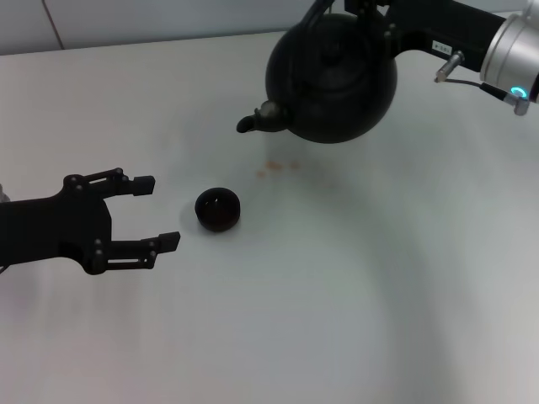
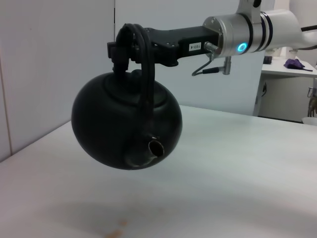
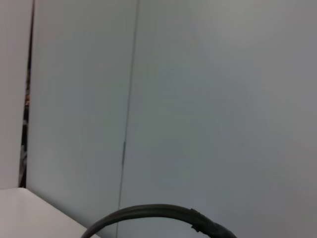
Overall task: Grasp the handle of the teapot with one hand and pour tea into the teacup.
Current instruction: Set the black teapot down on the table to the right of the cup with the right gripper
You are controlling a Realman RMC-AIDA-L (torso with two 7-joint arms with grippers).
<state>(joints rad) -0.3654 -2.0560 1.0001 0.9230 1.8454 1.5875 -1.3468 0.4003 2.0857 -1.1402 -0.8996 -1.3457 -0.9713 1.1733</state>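
Observation:
The round matte-black teapot (image 1: pixel 333 76) hangs in the air above the far side of the table, its spout (image 1: pixel 257 119) pointing left towards the cup. My right gripper (image 1: pixel 364 7) is shut on the handle (image 2: pixel 141 47) at the pot's top. The left wrist view shows the pot (image 2: pixel 124 124) lifted and tilted, spout (image 2: pixel 154 147) low. The tiny black teacup (image 1: pixel 218 209) stands on the table, below and left of the spout. My left gripper (image 1: pixel 156 214) is open, just left of the cup, apart from it. The right wrist view shows only an arc of the handle (image 3: pixel 158 213).
A white table (image 1: pixel 354 295) spreads under everything. A few small brownish spots (image 1: pixel 274 168) lie on it between the cup and the pot. A pale wall (image 1: pixel 126 21) runs behind the table's far edge. A side table with clutter (image 2: pixel 292 64) stands far off.

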